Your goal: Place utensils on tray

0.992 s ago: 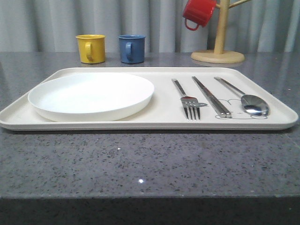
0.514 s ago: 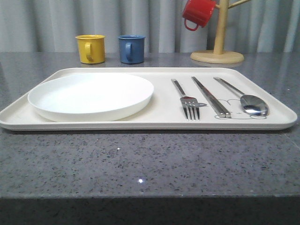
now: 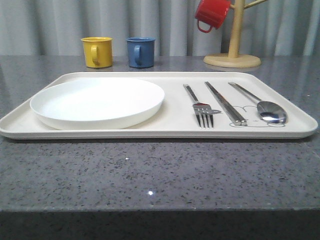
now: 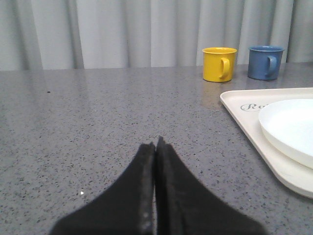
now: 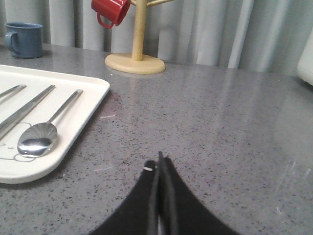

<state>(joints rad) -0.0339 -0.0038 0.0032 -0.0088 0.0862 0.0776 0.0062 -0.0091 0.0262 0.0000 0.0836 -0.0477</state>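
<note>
A: Tray [image 3: 165, 131], front view: one, cream, long axis left to right. Contents?

B: Plate [image 3: 97, 102], one, on the left half. Fork [image 3: 199, 106], one; chopsticks [image 3: 225, 103], one pair; spoon [image 3: 261, 103], one. These three lie side by side on the right half, handles far, working ends near. Off the tray, far side: yellow mug [image 3: 97, 51], blue mug [image 3: 140, 51], one each; red mug [image 3: 211, 13], one, hung on the wooden stand [image 3: 234, 47].

A: Left wrist view?

B: Left gripper [image 4: 156, 147], fingers pressed together, holding nothing, over bare table [image 4: 98, 122]. Tray corner and plate edge lie to its right.

A: Right wrist view?

B: Right gripper [image 5: 160, 161], likewise closed and empty, over the table right of the tray. Spoon lies to its left, just inside the rim; this arm is nearer the cutlery.

A: Judgement?

B: All four items sit on the tray; nothing appears left to fetch.
</note>
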